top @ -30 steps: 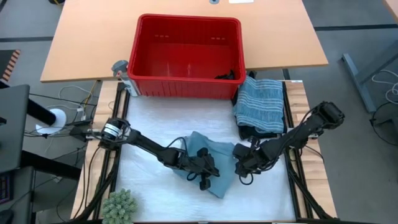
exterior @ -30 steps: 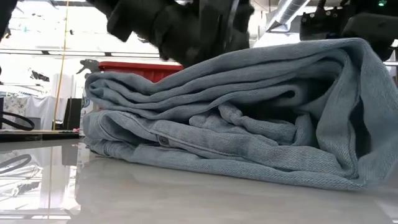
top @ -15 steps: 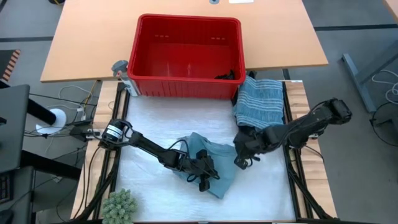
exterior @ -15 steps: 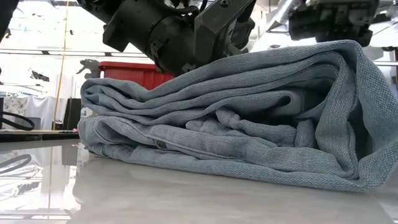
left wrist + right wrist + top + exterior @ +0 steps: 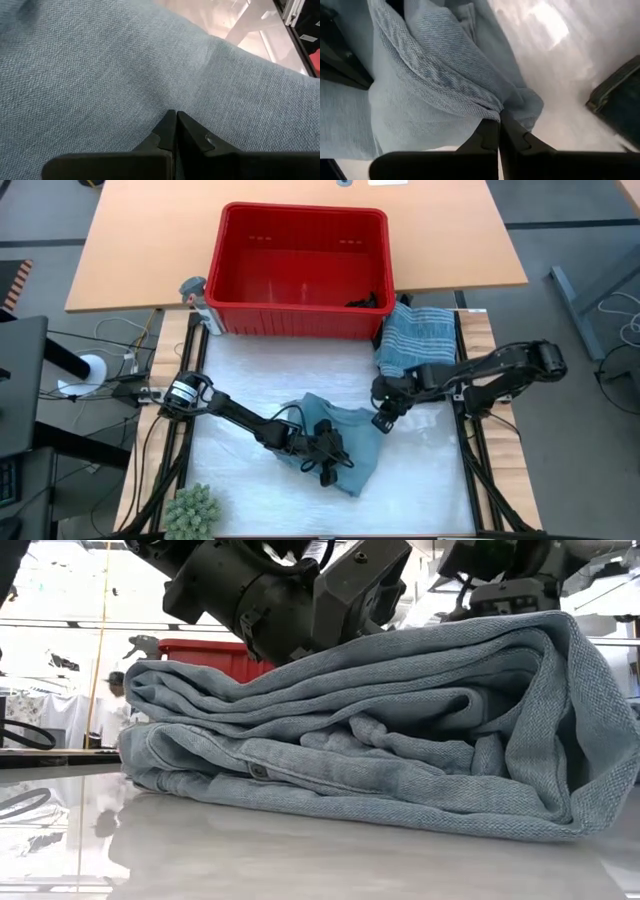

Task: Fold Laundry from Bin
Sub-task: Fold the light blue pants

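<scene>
Pressing: left gripper (image 5: 334,460), fingers closed together, on folded light-blue denim garment (image 5: 335,442) at table centre | right gripper (image 5: 381,420) hovering shut near that garment's right edge | red rectangular plastic bin (image 5: 300,272) far | striped grey-blue folded cloth (image 5: 420,344) right of bin

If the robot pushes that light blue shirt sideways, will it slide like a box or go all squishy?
Probably squishy. The light blue shirt lies in soft, drooping folds, so it would likely bunch up instead of sliding as one piece. It looks thin, so it's probably light. The shut left end effector pressing on top may help keep the folds from springing open.
</scene>
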`<state>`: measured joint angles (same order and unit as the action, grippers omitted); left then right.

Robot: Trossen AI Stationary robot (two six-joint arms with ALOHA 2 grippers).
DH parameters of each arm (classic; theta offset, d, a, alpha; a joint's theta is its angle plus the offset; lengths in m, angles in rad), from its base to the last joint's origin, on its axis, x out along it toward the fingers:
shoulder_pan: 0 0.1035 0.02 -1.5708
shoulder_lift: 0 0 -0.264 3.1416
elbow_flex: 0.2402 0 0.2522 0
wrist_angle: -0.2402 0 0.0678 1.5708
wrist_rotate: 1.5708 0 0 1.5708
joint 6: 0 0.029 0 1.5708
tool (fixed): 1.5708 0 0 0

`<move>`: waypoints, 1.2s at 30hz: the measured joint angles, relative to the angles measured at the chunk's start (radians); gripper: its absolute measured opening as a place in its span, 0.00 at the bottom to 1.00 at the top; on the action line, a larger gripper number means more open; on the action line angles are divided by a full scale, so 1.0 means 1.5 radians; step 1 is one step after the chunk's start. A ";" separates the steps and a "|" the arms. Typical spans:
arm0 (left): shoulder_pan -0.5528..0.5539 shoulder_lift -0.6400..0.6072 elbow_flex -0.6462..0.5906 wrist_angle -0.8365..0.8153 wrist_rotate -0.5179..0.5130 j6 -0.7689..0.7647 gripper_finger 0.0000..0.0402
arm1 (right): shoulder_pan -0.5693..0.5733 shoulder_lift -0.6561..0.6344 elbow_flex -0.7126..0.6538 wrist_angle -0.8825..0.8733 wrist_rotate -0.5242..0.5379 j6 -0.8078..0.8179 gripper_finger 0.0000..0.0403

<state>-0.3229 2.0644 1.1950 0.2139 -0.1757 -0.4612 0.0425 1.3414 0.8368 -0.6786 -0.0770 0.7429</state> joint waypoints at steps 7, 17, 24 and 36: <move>0.000 0.000 0.000 -0.016 0.000 -0.005 0.00 | -0.066 -0.002 0.000 -0.018 -0.085 -0.062 0.05; 0.001 0.000 0.000 -0.031 -0.005 -0.015 0.00 | -0.156 -0.002 -0.001 -0.035 -0.134 -0.158 0.08; 0.001 0.000 -0.001 -0.033 -0.005 -0.020 0.00 | -0.165 -0.002 -0.001 -0.033 -0.155 -0.250 0.12; -0.002 0.000 0.000 -0.065 0.014 -0.006 0.00 | -0.192 -0.044 0.037 -0.103 -0.174 -0.336 0.24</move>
<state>-0.3264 2.0646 1.1950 0.1170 -0.1547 -0.4697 -0.2463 1.2746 0.8920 -0.8332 -0.3376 0.2393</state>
